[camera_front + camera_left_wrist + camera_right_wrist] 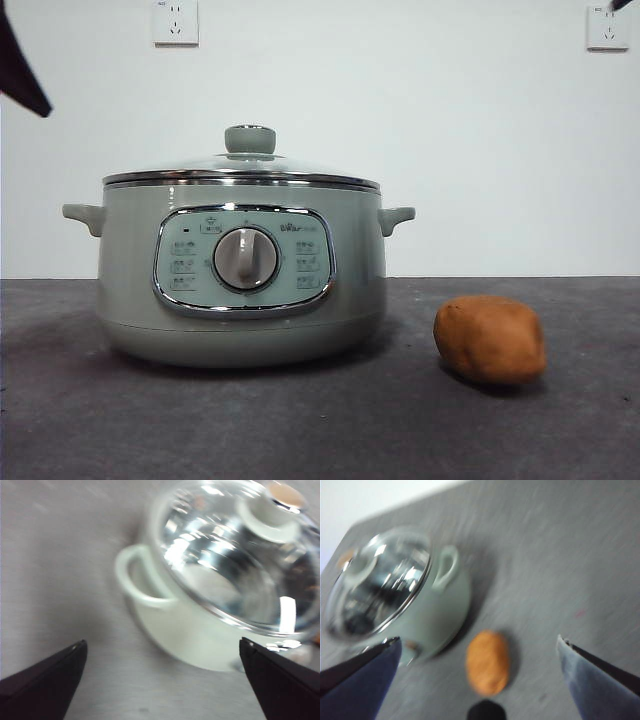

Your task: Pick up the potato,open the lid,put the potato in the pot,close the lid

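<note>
The left gripper has its two black jaws spread wide with nothing between them, and it hangs above the table on the side of the pot where one small handle sticks out. The right gripper is likewise spread wide and empty, held in the air over the potato, which lies on the grey surface just beside the pot and apart from it. In the front view the arms show only as dark tips at the top corners. The pot stands upright on the table with its dial and control panel facing the camera, and the lid sits closed on its rim, knob on top. The potato rests on the table near the pot's base. Two wall sockets sit high on the white wall behind.
</note>
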Controlling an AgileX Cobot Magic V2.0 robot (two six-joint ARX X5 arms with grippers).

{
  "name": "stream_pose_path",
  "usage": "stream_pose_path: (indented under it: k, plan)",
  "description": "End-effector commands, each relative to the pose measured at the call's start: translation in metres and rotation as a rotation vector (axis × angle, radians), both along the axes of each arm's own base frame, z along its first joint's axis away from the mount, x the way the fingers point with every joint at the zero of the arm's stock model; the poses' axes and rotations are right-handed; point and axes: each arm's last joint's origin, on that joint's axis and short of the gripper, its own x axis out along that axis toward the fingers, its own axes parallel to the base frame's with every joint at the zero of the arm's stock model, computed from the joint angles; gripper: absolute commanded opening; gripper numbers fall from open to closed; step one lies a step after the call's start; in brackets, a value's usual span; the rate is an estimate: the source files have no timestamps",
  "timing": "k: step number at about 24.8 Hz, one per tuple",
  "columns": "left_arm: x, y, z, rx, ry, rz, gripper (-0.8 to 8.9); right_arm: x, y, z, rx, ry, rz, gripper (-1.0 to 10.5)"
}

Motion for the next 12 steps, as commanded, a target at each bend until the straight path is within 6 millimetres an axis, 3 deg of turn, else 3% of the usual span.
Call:
stream_pose_path:
  k: [1,6,12]
  plan:
    - [0.007,-0.002,0.004,-0.038,0.042,-0.046,5.39,0.012,0.003,-0.004,0.048,0.085,0.075,6.0]
    - [0.018,-0.005,0.011,-0.067,0.088,-0.092,5.39,0.039,0.014,-0.012,0.051,0.238,0.159,6.0]
    - [0.021,-0.006,0.013,-0.083,0.1,-0.118,5.38,0.087,0.061,-0.03,-0.21,0.395,0.215,6.0]
